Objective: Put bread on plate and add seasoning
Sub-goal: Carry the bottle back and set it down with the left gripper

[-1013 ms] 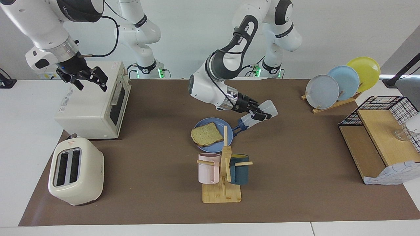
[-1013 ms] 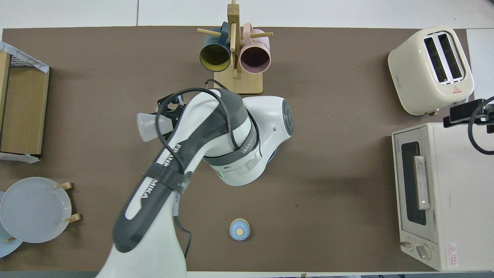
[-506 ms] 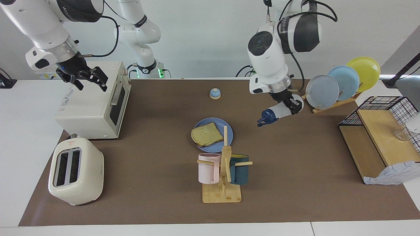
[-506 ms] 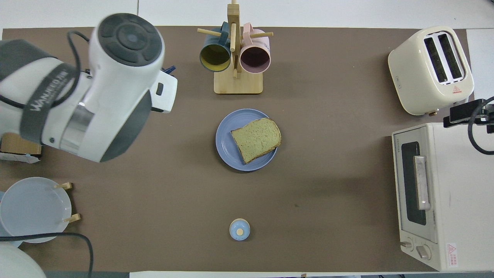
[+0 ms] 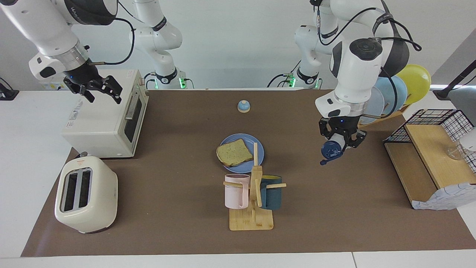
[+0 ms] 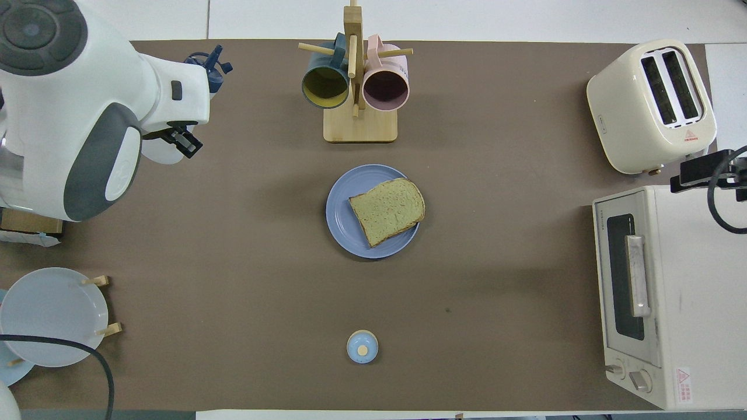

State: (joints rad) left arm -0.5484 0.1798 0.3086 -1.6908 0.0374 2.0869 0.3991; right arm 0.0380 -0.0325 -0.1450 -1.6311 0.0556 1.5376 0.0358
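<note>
The bread [image 5: 233,152] lies flat on the periwinkle-blue plate [image 5: 259,147] at the middle of the mat, just nearer to the robots than the mug tree. My left gripper [image 5: 339,138] is shut on the seasoning [image 5: 331,149], a whitish bottle with a navy cap. It hangs tilted over bare mat toward the left arm's end of the table, well apart from the plate. In the overhead view the seasoning's cap [image 6: 210,60] sticks out past the hand. My right gripper [image 5: 103,93] waits open over the toaster oven, holding nothing.
A mug tree [image 5: 253,193] holds a pink and a dark blue mug. A cream toaster [image 5: 85,193] and a toaster oven [image 5: 108,115] stand at the right arm's end. A plate rack [image 5: 390,93] and a wire-and-wood shelf [image 5: 431,149] stand at the left arm's end. A small blue-topped dome [image 5: 243,106] sits near the robots.
My left arm has swung away from the plate toward its own end of the table, carrying the seasoning, which a second ago was tipped beside the plate. The right arm has not moved.
</note>
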